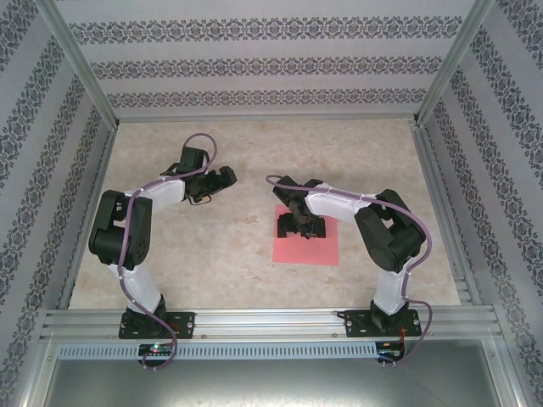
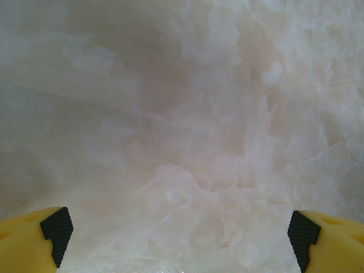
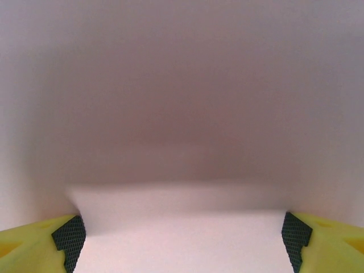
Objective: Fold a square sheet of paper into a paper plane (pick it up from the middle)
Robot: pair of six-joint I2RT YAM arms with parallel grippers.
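Note:
The square sheet of paper (image 1: 307, 249), pink-red, lies flat on the marble table right of centre. My right gripper (image 1: 301, 225) hovers low over the sheet's far half, open. In the right wrist view the paper (image 3: 182, 102) spreads pale pink and partly shadowed beneath the gripper (image 3: 182, 239), whose black pads (image 3: 69, 238) stand wide apart with nothing between them. My left gripper (image 1: 222, 179) is off to the left over bare table (image 2: 187, 114), well apart from the sheet, also open (image 2: 179, 233). The paper plane is out of view.
Patterned walls and aluminium posts (image 1: 85, 76) enclose the table on three sides. A metal rail (image 1: 271, 320) runs along the near edge by the arm bases. Bare marble surface (image 1: 339, 153) lies beyond and around the sheet.

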